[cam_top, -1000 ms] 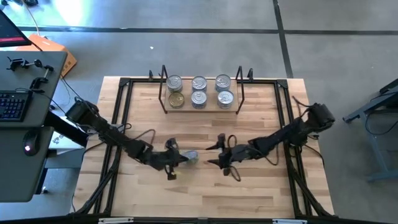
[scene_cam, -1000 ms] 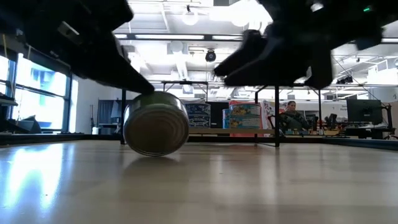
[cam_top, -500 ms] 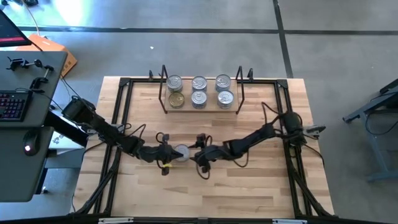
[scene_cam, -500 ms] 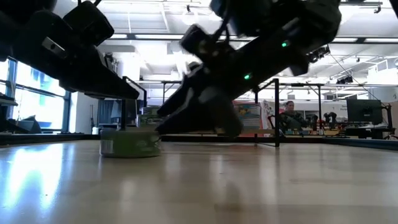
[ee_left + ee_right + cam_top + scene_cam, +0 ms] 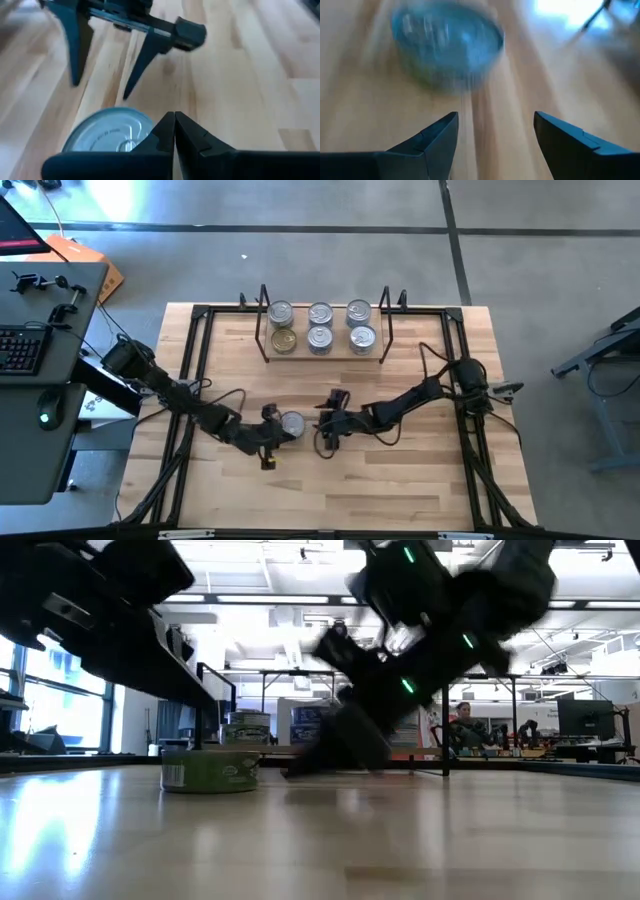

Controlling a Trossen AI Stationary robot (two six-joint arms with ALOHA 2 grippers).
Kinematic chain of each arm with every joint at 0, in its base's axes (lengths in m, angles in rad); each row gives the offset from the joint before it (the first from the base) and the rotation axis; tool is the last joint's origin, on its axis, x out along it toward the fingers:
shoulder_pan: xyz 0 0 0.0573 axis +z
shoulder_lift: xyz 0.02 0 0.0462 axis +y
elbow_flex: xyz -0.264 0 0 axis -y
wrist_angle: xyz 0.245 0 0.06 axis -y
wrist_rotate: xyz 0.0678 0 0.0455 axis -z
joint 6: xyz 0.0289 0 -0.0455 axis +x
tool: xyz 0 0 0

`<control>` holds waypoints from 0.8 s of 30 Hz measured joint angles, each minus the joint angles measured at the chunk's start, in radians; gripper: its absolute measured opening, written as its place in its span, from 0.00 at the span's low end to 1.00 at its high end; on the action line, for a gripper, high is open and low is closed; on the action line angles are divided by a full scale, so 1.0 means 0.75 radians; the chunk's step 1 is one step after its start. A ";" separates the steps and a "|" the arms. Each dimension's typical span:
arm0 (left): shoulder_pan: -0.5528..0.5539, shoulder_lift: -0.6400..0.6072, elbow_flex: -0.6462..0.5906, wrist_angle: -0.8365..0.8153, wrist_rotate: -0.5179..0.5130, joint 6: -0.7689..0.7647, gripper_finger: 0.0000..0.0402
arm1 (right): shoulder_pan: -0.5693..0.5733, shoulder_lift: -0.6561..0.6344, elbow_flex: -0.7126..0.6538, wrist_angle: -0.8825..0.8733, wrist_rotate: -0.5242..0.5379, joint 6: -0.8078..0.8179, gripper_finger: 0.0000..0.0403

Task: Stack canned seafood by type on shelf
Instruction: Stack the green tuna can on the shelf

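A short tin with a silver lid [image 5: 292, 423] and green label [image 5: 210, 768] stands upright on the wooden table, between my two grippers. My left gripper [image 5: 274, 431] is shut, its tips [image 5: 174, 120] right beside the tin's lid [image 5: 107, 132]. My right gripper [image 5: 322, 425] is open and low, on the tin's right; in its wrist view [image 5: 495, 127] the tin [image 5: 447, 45] lies a little ahead of its fingers. The shelf [image 5: 322, 354] at the far side carries several tins, standing on its board. My left gripper's shut fingers [image 5: 160, 135] lie close against the tin's rim on the side toward the table's near edge. The finger itself covers the spot, so I cannot tell whether it touches the tin. The tin stands flat on the table.
A black rod frame [image 5: 200, 380] runs around the tabletop. Bare wood [image 5: 330, 490] lies toward the near edge. A desk with a keyboard [image 5: 20, 350] stands left of the table. A person [image 5: 468, 725] sits in the room far behind.
The tin, tipped up on its edge by my left gripper a second ago, has dropped flat, lid up, a little farther toward the table's left. My right gripper has swung in from the right, come down toward the tin and rolled, staying open.
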 joint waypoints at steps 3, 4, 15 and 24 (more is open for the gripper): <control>0.005 0.057 0.108 -0.195 0.006 -0.052 0.06 | 0.003 0.004 -0.148 0.189 -0.050 0.110 0.63; 0.013 0.081 0.136 -0.243 0.008 -0.059 0.09 | 0.011 0.002 -0.184 0.260 -0.066 0.157 0.63; 0.133 0.378 0.463 -0.624 0.102 -0.095 0.31 | 0.078 0.001 -0.275 0.427 -0.052 0.179 0.63; 0.094 0.409 0.666 -0.980 0.044 -0.066 0.03 | 0.080 -0.081 -0.243 0.414 0.016 -0.215 0.63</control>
